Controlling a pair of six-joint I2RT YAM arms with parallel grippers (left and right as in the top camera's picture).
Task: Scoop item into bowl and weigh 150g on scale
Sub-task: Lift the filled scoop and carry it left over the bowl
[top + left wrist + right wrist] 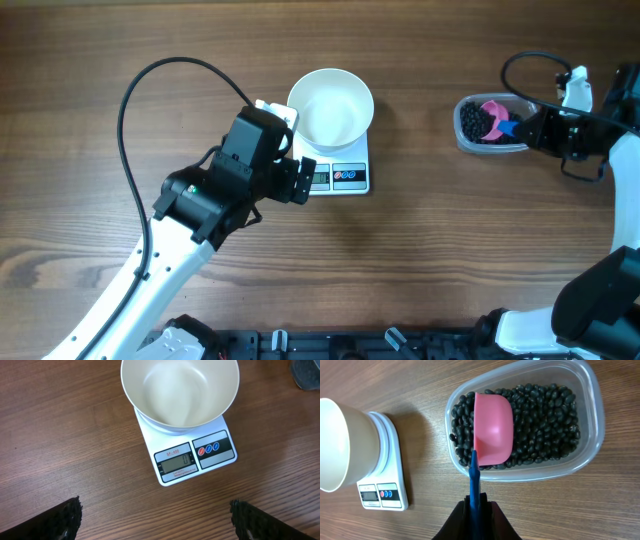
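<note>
The white bowl (331,106) stands empty on the white scale (345,177) at mid-table. My left gripper (305,180) hovers just left of the scale's display, jaws wide open and empty; in the left wrist view the bowl (180,390) and scale (192,457) lie ahead of its fingertips (65,520). The black beans (545,425) fill a clear tub (592,435) at the right. My right gripper (479,507) is shut on the blue handle (474,480) of a pink scoop (493,430), whose head rests on the beans.
The tub (490,145) sits about a hand's width right of the scale, with bare wooden table between them. A black cable (130,100) loops over the table's left side. The right arm (600,130) reaches in from the right edge.
</note>
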